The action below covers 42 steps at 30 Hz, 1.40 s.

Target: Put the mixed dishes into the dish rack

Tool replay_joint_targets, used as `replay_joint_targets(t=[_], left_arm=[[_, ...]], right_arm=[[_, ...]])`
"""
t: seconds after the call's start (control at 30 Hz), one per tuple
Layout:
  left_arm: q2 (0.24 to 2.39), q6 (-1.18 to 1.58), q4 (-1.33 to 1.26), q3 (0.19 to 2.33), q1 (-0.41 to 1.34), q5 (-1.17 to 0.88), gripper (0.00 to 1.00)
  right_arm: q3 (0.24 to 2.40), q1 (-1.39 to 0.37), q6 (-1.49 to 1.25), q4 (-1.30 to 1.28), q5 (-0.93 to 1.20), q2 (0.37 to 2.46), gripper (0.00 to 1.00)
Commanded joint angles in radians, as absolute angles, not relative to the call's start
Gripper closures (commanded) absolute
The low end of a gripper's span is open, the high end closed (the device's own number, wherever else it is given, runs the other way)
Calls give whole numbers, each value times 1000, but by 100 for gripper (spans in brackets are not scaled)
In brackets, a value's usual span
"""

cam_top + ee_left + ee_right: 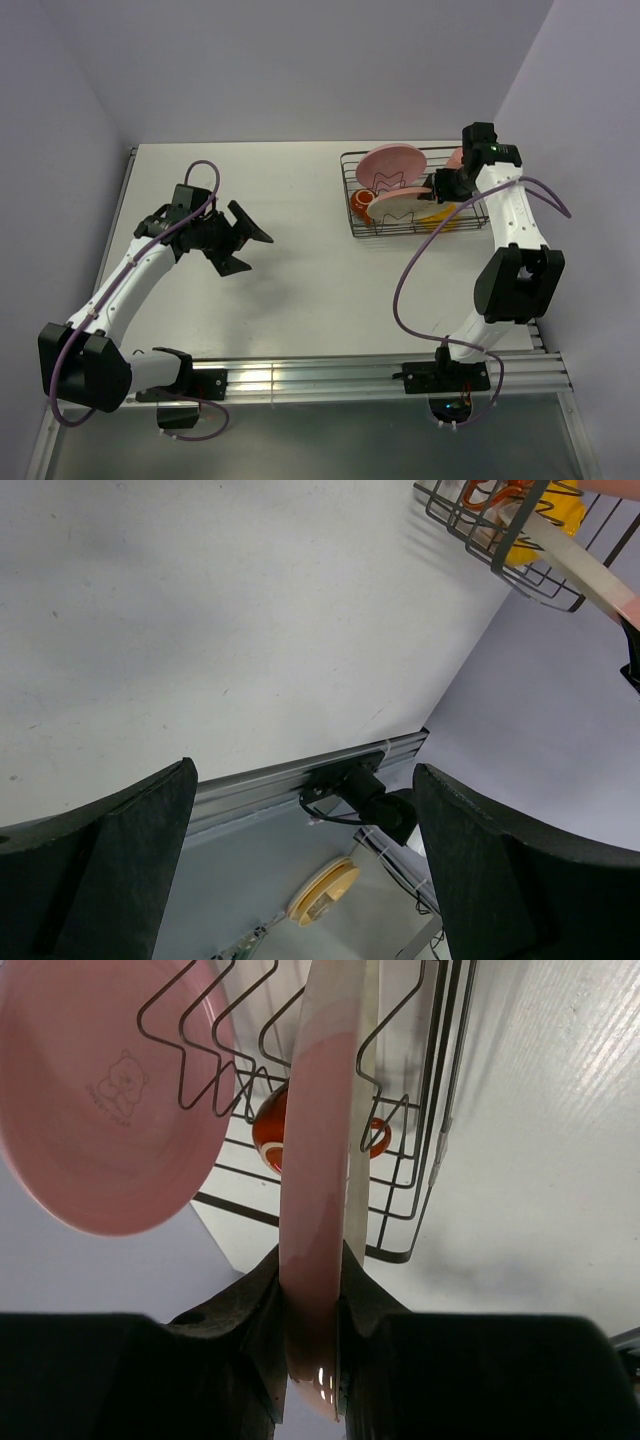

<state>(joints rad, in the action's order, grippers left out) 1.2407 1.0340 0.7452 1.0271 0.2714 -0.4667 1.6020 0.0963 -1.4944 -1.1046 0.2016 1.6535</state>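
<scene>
The black wire dish rack (349, 195) stands at the back right of the table. The pink plate (392, 165) stands upright in its dividers. My right gripper (437, 190) is shut on the rim of the cream plate (398, 207) and holds it on edge inside the rack. In the right wrist view the cream plate (325, 1110) runs from the gripper (312, 1310) into the rack (432, 1080), beside the pink plate (100, 1090). The red-orange cup (362, 203) and yellow bowl (442, 215) lie in the rack. A pink tumbler (457, 158) shows partly behind the right arm. My left gripper (243, 240) is open and empty above the table.
The left wrist view shows the open gripper (305, 870) above the table's near edge, with the metal rail (270, 780) below and the rack's corner (470, 530) at the upper right. Walls close in the table's back and sides.
</scene>
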Motion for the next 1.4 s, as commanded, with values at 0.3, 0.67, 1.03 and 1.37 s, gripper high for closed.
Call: replay_joint_targets(t=[0.3, 0.67, 1.03, 1.37], left_arm=[[1220, 1017, 776, 1051, 255, -462, 4], [1244, 1008, 790, 1077, 247, -456, 4], [1272, 994, 811, 1117, 245, -453, 4], [1266, 985, 811, 1132, 233, -463, 4]], right_arm=[[1669, 87, -1402, -1029, 189, 1749, 94], [1710, 77, -1319, -1017, 167, 1789, 54], [1835, 68, -1232, -1049, 130, 1766, 23], [1999, 58, -1112, -1131, 71, 1714, 3]])
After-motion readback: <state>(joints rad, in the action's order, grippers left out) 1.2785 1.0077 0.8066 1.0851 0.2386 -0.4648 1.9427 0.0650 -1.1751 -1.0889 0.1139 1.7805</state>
